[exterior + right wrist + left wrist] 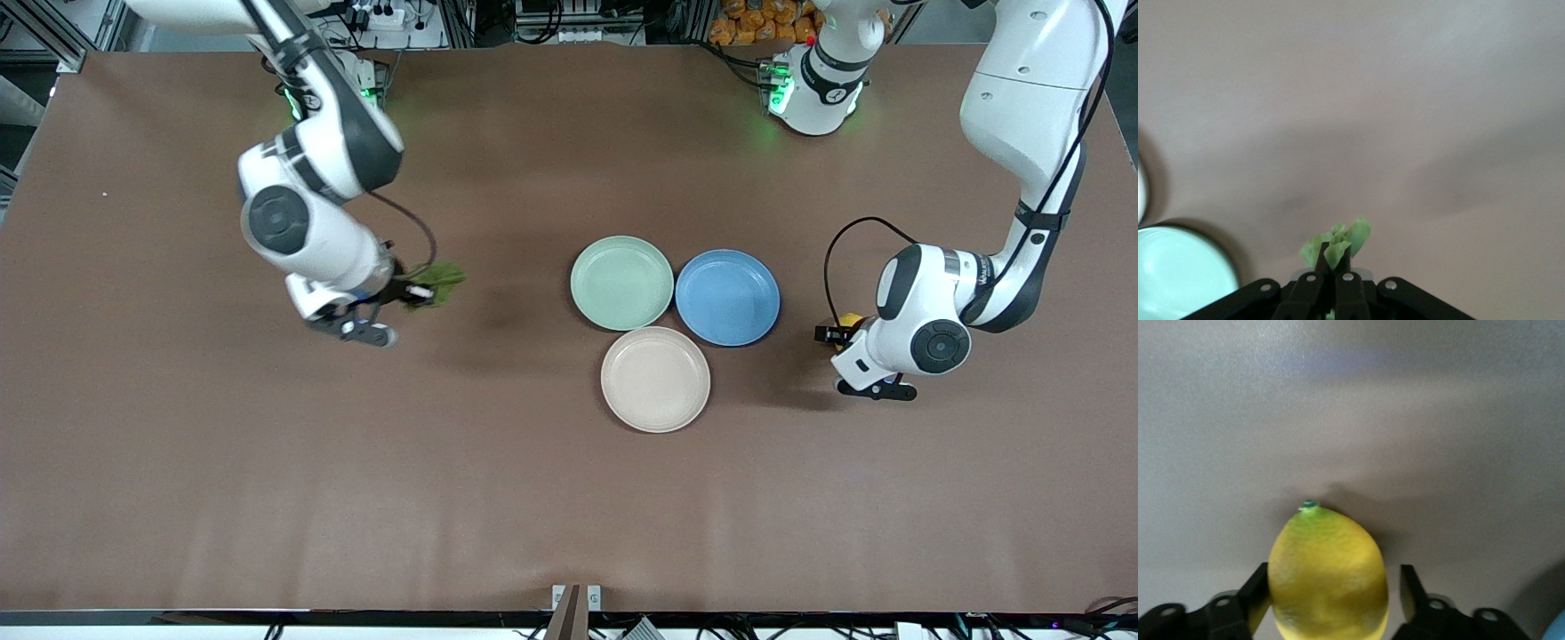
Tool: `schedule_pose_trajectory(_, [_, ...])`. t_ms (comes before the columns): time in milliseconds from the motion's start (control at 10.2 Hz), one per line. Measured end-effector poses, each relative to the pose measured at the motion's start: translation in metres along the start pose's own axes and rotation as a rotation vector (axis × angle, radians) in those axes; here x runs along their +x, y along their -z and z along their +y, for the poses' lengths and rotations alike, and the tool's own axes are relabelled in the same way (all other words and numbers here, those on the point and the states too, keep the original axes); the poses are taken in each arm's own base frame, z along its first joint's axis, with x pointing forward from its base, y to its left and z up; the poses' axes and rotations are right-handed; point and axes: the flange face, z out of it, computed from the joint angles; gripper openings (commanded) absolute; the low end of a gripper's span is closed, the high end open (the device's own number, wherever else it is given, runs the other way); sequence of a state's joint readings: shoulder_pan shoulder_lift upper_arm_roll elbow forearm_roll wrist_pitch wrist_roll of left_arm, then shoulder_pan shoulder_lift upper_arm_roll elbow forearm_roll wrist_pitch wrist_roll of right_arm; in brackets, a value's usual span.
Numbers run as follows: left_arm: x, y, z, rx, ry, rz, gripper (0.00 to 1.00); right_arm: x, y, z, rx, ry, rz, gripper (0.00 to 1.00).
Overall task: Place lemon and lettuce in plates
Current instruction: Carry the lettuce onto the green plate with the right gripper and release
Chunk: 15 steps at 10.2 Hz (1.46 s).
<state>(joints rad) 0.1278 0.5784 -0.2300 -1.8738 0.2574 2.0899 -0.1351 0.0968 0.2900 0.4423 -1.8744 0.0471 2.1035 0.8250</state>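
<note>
The lemon (pixel 851 319) lies toward the left arm's end of the table, beside the blue plate. My left gripper (pixel 840 331) is low around it. In the left wrist view the lemon (pixel 1328 573) sits between the open jaws of the left gripper (pixel 1333 577); one finger touches it and a small gap shows at the other. My right gripper (pixel 407 292) is shut on the dark-green lettuce (pixel 437 283) and holds it above the table toward the right arm's end. The lettuce (pixel 1355 235) sticks out of the right gripper (pixel 1333 250). The mint plate (pixel 621 283) and beige plate (pixel 655 379) are empty.
A blue plate (pixel 727 296) touches the mint plate and lies between it and the lemon. The beige plate is nearer to the front camera than both. The mint plate also shows in the right wrist view (pixel 1185 273).
</note>
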Motion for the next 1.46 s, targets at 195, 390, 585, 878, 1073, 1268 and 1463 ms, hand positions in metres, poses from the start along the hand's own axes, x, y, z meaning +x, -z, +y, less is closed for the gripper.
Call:
schedule_pose_trajectory(195, [0.007,0.016,-0.001,-0.001,0.004,0.039,0.0,-0.058,-0.014,-0.06,0.065,-0.078,0.029,0.0])
schedule_pose_trajectory(390, [0.021,0.05,0.005,-0.003,0.044,0.11,0.0,-0.11,-0.036,-0.104,0.118,-0.142,0.029,0.0])
schedule_pose_trajectory(585, [0.032,0.092,0.031,-0.03,0.136,0.188,0.0,-0.146,-0.066,-0.132,0.154,-0.191,0.019,0.21])
schedule_pose_trajectory(878, [0.039,0.138,0.072,-0.163,0.268,0.237,0.0,-0.162,-0.095,-0.16,0.153,-0.279,0.068,0.54])
schedule_pose_trajectory(1073, [0.037,0.147,0.104,-0.208,0.338,0.232,0.0,-0.169,-0.096,-0.183,0.179,-0.349,0.097,1.0])
schedule_pose_trajectory(1268, [0.037,0.143,0.151,-0.214,0.354,0.224,0.0,-0.169,-0.083,-0.197,0.21,-0.391,0.115,1.0])
schedule_pose_trajectory(1463, [0.042,0.132,0.184,-0.231,0.367,0.233,0.0,-0.15,-0.072,-0.192,0.161,-0.413,0.138,1.0])
